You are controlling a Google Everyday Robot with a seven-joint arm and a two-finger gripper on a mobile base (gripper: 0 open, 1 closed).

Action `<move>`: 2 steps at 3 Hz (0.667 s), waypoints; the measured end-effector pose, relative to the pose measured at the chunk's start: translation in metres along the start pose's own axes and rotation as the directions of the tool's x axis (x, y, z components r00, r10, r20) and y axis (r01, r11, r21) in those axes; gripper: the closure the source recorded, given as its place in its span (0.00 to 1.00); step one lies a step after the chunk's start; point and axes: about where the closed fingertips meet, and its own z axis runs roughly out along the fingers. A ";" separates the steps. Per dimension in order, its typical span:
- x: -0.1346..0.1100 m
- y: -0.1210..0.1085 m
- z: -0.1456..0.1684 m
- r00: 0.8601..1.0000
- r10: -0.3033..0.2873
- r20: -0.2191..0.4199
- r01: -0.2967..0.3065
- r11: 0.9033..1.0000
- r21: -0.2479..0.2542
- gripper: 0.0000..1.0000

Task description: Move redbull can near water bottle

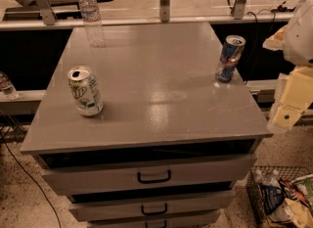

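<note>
- The grey worktop (pixel 156 109) was flat, smooth and faintly glossy, seemingly laminate or painted metal. It would have let a can slide, so I judged lifting the can clear better than dragging it. Drawers (pixel 154 175) with dark handles sat beneath its front edge.
- My gripper (pixel 287 112), cream-coloured and blocky, hung off the right edge, outside the worktop and higher than the can's top. It held nothing I could make out, and it was open.
- The water bottle (pixel 92 19) stood upright at the far left corner. It was clear ribbed plastic with a white cap, tall and light, so likely easy to knock over. I reckoned the can should be set just beside it, not touching.
- The silver-white can (pixel 86 92) with green lettering, wider and with its tab opened, stood near the left edge toward the front. It lay off the direct line to the far left corner.
- The redbull can (pixel 230 58), slim, blue and silver with red marks, stood at the right edge, well apart from the bottle. Its thin, slick aluminium wall called for a level approach from the right and a squeeze at mid-height.
</note>
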 end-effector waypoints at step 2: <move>0.002 -0.003 -0.001 1.000 0.002 0.016 -0.002 1.000 0.014 0.00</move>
